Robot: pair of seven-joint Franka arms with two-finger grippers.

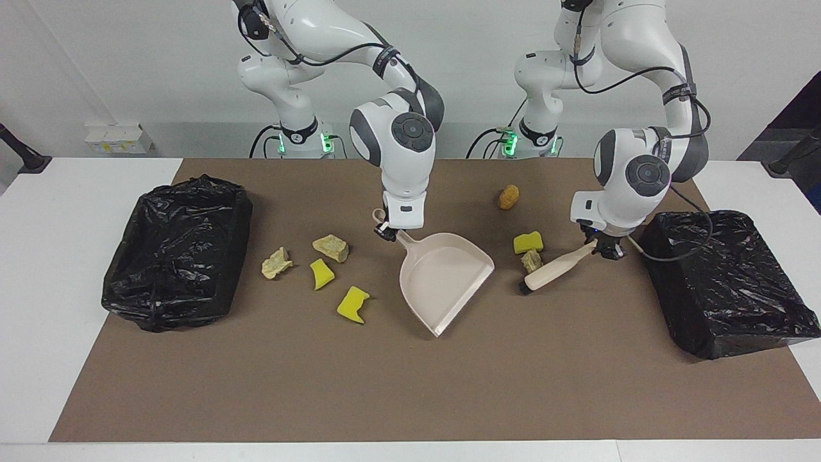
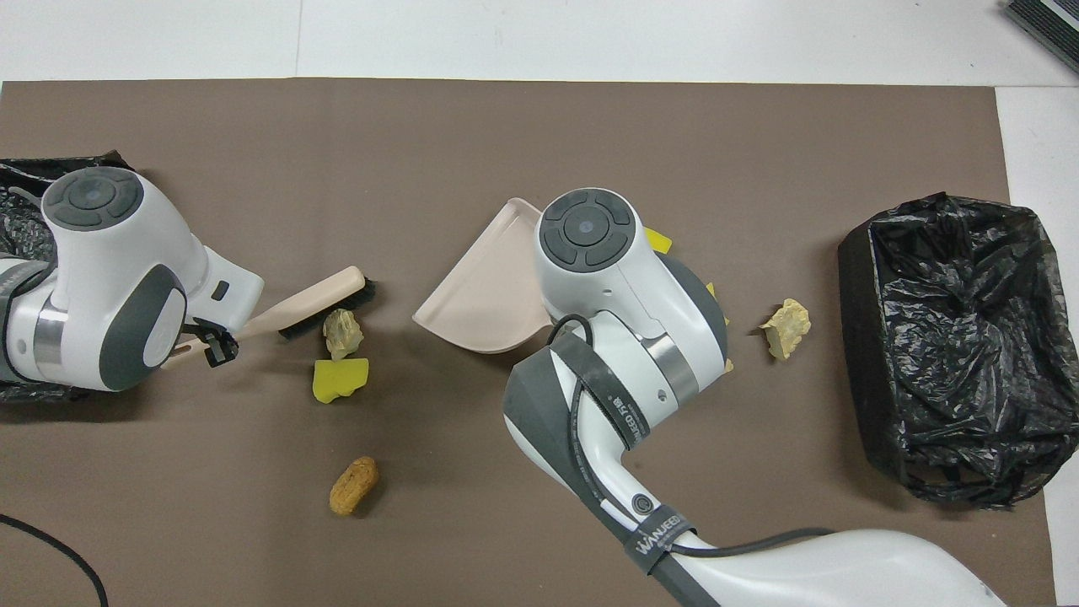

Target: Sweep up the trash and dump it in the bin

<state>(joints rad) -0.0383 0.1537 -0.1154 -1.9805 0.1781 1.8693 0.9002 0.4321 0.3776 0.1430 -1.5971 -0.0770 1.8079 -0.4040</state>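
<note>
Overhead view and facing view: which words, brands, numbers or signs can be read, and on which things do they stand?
"WANJEED": on the black strap around the right arm, overhead view.
A second black strap on that arm has white lettering, not legible.
The dustpan, brush and bin bags show no text.

A brown mat (image 1: 410, 385) lies beneath both the left gripper (image 1: 603, 249) and the right gripper (image 1: 387, 232), covering most of a white table (image 1: 38, 289). A white box (image 1: 118, 138) sits by the wall, well apart from the right gripper. A thin black cable (image 2: 59, 561) hangs from the left arm, well apart from the left gripper.
</note>
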